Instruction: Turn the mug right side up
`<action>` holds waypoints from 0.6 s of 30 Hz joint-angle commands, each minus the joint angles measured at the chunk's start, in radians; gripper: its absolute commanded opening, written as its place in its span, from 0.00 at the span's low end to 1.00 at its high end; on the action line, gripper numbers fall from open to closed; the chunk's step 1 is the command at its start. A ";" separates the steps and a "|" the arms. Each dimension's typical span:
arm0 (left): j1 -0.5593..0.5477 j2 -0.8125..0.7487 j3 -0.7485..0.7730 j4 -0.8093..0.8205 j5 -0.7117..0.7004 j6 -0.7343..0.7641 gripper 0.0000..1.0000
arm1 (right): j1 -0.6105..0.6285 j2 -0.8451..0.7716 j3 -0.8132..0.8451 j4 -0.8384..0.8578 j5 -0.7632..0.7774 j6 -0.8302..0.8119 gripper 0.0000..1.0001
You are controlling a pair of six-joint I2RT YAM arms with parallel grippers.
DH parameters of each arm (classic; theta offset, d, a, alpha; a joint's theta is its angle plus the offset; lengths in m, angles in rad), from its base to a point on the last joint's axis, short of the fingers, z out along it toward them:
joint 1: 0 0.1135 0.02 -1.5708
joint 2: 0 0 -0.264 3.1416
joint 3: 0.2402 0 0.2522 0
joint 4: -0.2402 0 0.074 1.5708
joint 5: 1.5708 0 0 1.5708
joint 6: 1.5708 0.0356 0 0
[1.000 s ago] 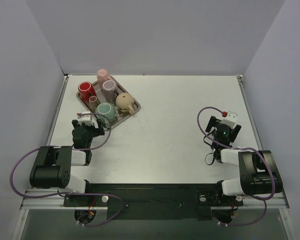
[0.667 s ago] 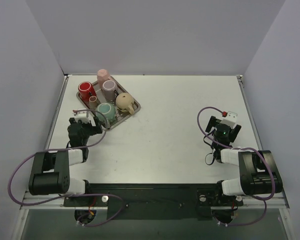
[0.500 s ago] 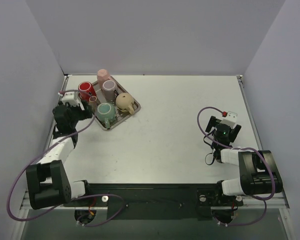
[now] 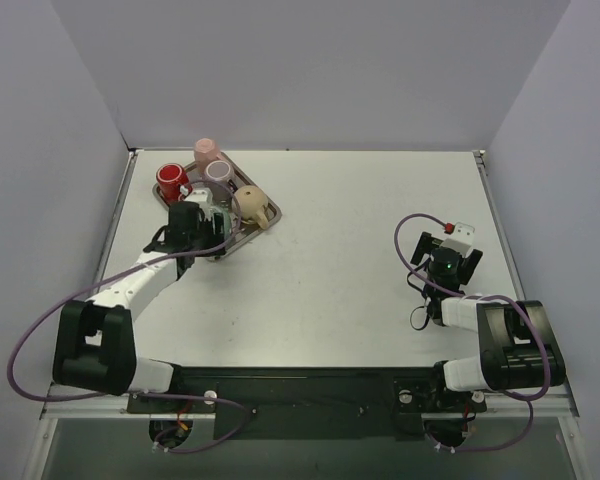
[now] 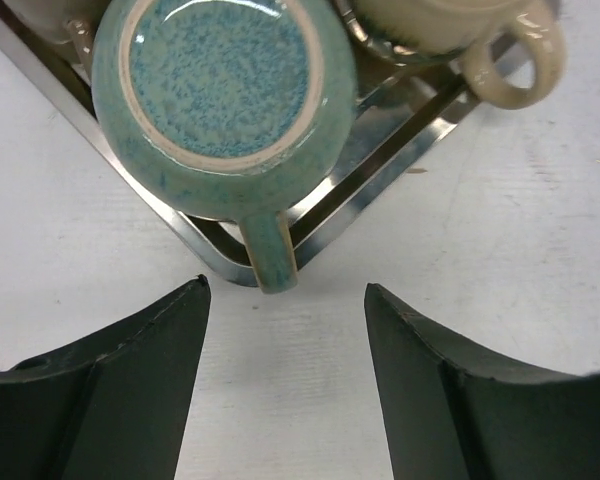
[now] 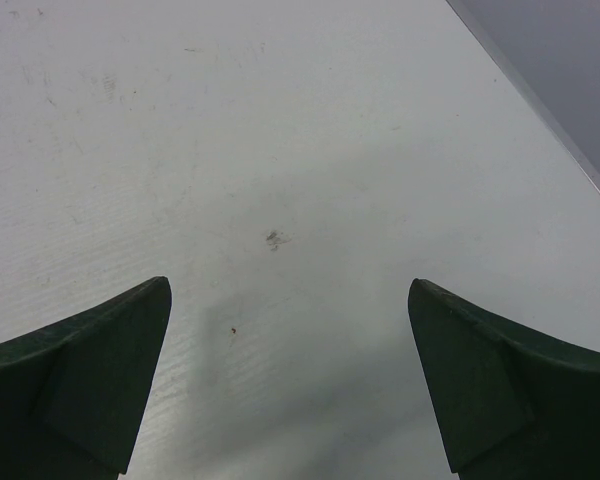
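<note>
The teal mug (image 5: 220, 90) stands bottom up in the near corner of the metal tray (image 5: 390, 175), at the upper left of the top view. The left gripper (image 5: 285, 300), which was out by the table's left edge half a second ago, now hovers just before the mug's handle with its fingers spread, so I judge that the grasp comes next. The right gripper (image 6: 290, 288) is also spread, well apart.

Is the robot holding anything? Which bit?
Nothing. The left gripper is open near the upside-down teal mug; the right gripper is open and empty.
</note>
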 commanded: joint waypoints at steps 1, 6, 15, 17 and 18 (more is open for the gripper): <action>-0.021 0.076 0.036 0.041 -0.198 -0.046 0.73 | -0.005 -0.013 0.005 0.047 -0.005 0.003 1.00; -0.018 0.189 0.087 0.078 -0.249 -0.046 0.64 | -0.005 -0.013 0.007 0.044 -0.005 0.003 1.00; -0.007 0.214 0.086 0.101 -0.235 -0.045 0.30 | -0.005 -0.013 0.007 0.045 -0.005 0.003 1.00; -0.001 0.181 0.070 0.097 -0.221 -0.041 0.03 | -0.005 -0.011 0.007 0.045 -0.004 0.003 1.00; 0.003 0.170 0.069 0.089 -0.218 -0.038 0.00 | -0.005 -0.013 0.007 0.047 -0.005 0.003 1.00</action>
